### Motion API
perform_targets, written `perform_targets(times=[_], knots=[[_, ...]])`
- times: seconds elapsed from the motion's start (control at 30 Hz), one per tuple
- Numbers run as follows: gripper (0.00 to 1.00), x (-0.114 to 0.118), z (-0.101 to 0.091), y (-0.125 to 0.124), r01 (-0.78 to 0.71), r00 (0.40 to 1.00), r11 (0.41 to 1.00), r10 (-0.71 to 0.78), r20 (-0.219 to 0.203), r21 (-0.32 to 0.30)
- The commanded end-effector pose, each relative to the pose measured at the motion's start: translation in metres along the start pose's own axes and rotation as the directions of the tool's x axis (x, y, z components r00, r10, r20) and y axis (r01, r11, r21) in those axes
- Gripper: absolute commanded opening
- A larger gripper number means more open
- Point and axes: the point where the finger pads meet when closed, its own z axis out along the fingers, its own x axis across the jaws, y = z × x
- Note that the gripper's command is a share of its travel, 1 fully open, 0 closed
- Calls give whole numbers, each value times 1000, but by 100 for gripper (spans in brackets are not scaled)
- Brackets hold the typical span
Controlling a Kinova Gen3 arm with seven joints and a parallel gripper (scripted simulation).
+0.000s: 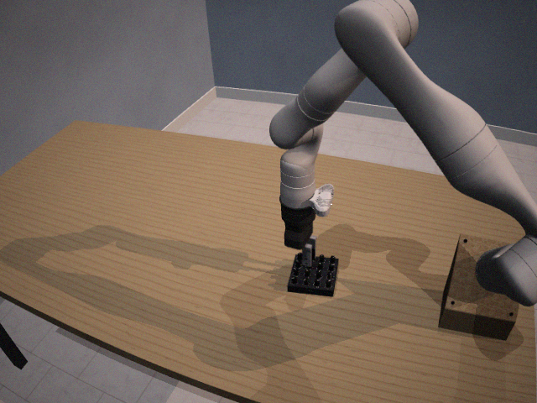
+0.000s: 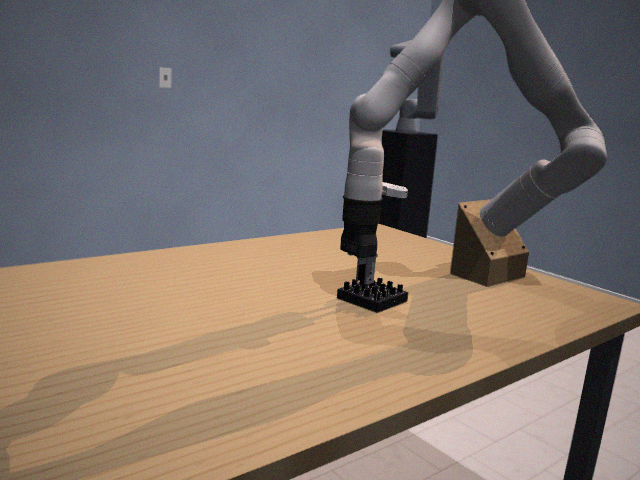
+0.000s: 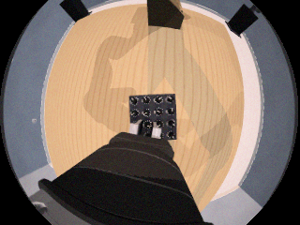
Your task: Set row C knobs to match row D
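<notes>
The black knob box (image 1: 310,291) (image 2: 360,302) (image 3: 153,106) lies flat on the table with its knobs up, in four rows. My gripper (image 1: 310,260) (image 2: 365,281) (image 3: 146,126) points down over it, with its fingers parted and low among the knobs. In the wrist view they stand on either side of the second column from the left, at the two rows nearest the gripper body. A gap shows between the fingers; they hide part of those rows. The socket, printed names and most white lines are too small or dark to read.
The arm's wooden base block (image 1: 450,312) (image 2: 470,258) (image 3: 165,16) stands on the table (image 1: 143,173) (image 2: 206,289) (image 3: 70,70), to the right of the box in the top and exterior views. Neighbouring knobs stand close around the fingers. Arm shadows cross the table and box.
</notes>
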Motion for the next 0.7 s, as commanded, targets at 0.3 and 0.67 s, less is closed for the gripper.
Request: perform_targets(times=[0.3, 0.67], knots=[[46, 0, 7, 0, 0, 1000, 1000, 0, 0, 0], [46, 0, 11, 0, 0, 1000, 1000, 0, 0, 0]])
